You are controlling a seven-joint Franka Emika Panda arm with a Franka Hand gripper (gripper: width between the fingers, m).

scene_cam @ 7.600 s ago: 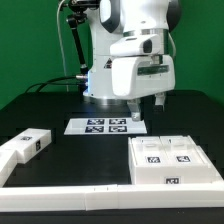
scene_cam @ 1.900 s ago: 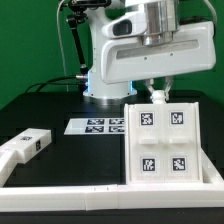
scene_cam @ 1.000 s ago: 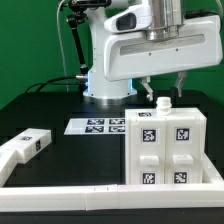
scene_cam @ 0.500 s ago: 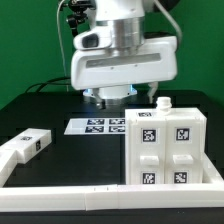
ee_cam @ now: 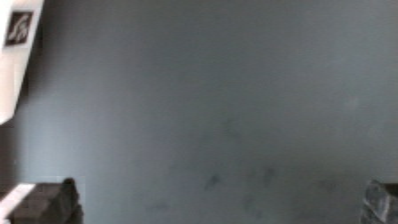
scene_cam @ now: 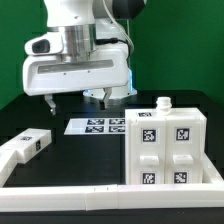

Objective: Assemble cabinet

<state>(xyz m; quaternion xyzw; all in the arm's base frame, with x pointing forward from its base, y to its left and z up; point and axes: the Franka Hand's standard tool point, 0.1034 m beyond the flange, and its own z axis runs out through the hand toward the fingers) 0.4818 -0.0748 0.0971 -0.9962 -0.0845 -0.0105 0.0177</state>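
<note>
The white cabinet (scene_cam: 166, 150) stands upright at the exterior view's right, its front showing several tagged drawer-like blocks and a small knob (scene_cam: 162, 102) on top. A small loose tagged white block (scene_cam: 35, 140) lies at the exterior view's left. My gripper (scene_cam: 79, 99) hangs above the dark table left of the cabinet, well apart from it, open and empty. In the wrist view my gripper (ee_cam: 214, 205) is over bare table, with its wide-apart fingertips (ee_cam: 45, 205) at the picture's edges. A white tagged part (ee_cam: 16, 45) shows at that picture's edge.
The marker board (scene_cam: 100, 125) lies flat on the table behind and below my gripper. A long low white rail (scene_cam: 90, 196) runs along the table's front, with another white piece (scene_cam: 14, 157) at the exterior view's left.
The cabinet, once lying flat, now stands upright. My gripper has let go above it and swung toward the exterior view's left, over the table near the marker board.
</note>
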